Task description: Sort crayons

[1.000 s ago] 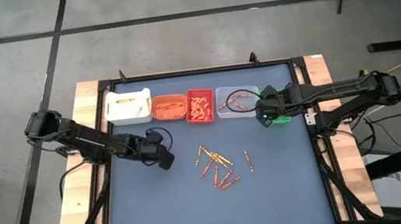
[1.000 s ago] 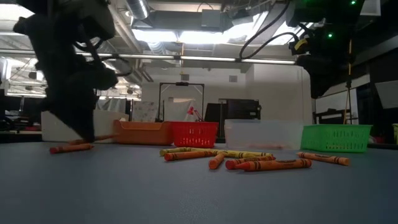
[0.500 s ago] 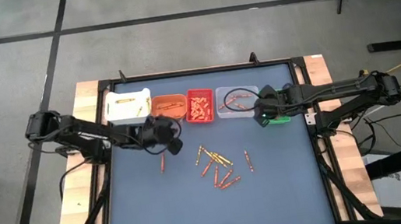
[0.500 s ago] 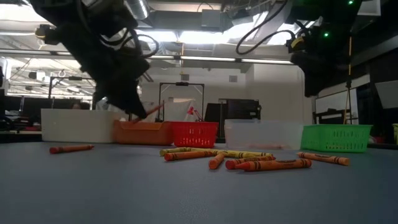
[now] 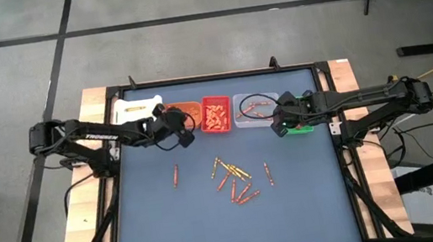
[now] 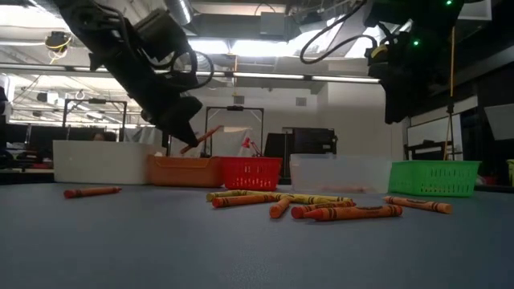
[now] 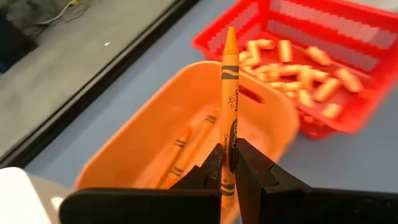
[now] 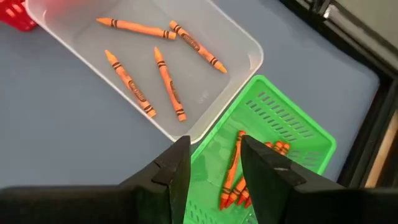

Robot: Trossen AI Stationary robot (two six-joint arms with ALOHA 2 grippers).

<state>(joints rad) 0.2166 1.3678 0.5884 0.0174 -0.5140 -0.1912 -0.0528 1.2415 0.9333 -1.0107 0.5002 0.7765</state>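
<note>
- Left gripper (image 7: 228, 167): closed on an orange crayon (image 7: 228, 93), pinched at its lower part, above the orange bin (image 7: 155, 143).
- The crayon's long axis runs straight out from the fingers, tip away from them.
- Right gripper (image 8: 213, 163): open, empty, above the green bin (image 8: 292, 127).

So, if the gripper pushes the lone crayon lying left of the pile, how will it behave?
The lone crayon looks like a thin round stick, so it probably rolls when pushed sideways. It seems stiff: the one in the left gripper stays straight. It is likely light and may snap under hard squeezing.
</note>
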